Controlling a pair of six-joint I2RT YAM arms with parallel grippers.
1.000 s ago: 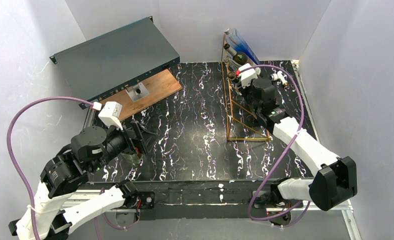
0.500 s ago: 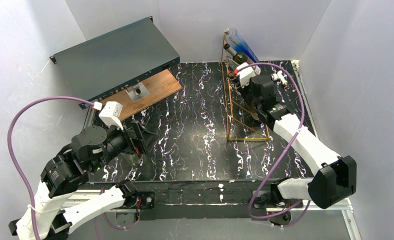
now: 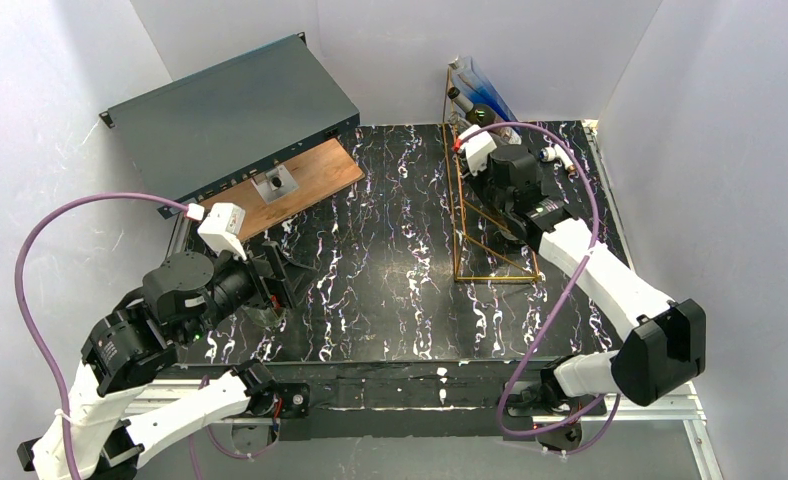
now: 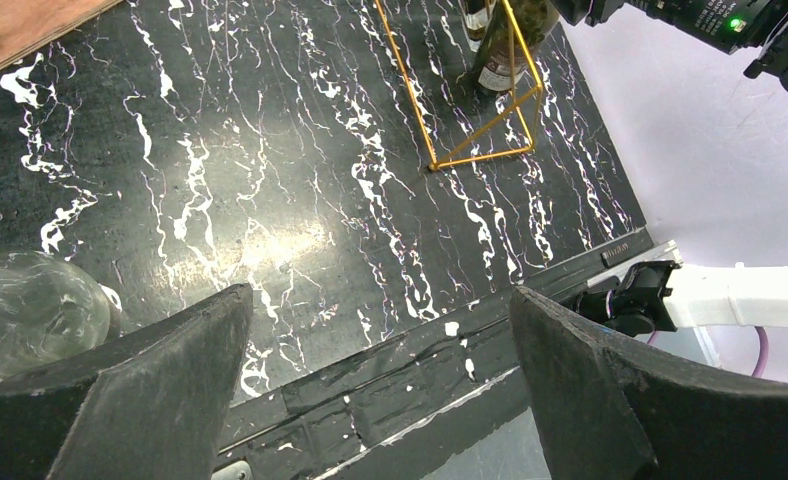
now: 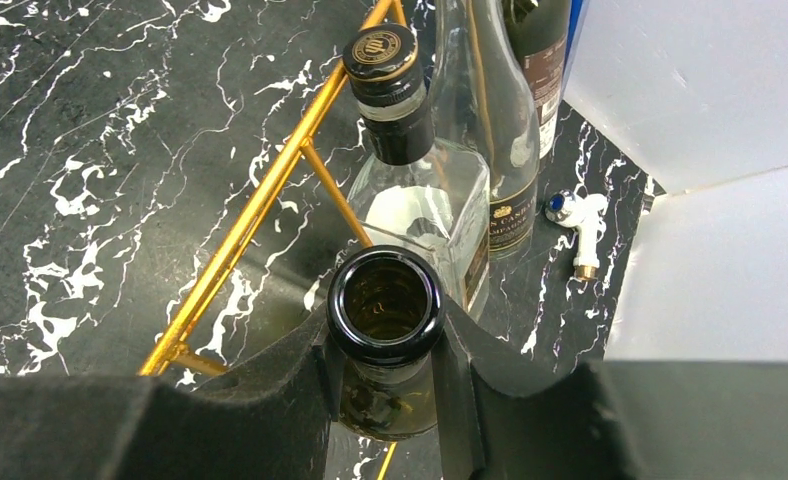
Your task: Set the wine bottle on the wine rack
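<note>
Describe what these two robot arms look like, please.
Both the left arm and right arm mix smooth white link shells with chunky black joint housings. A purple cable loops along each, ending at a small white camera box on the wrist. The left gripper and right gripper each have two matt black, wedge-shaped fingers. A small green light glows on the right arm.

The left arm (image 3: 160, 300) and right arm (image 3: 610, 285) have white shells on the long links and round black housings at the joints. A purple cable (image 3: 22, 262) runs along each to a white camera box (image 3: 222, 226) at the wrist. The left gripper (image 4: 378, 295) has thick matte-black wedge fingers (image 4: 140, 390). A green light (image 4: 736, 22) glows on the right arm.
</note>
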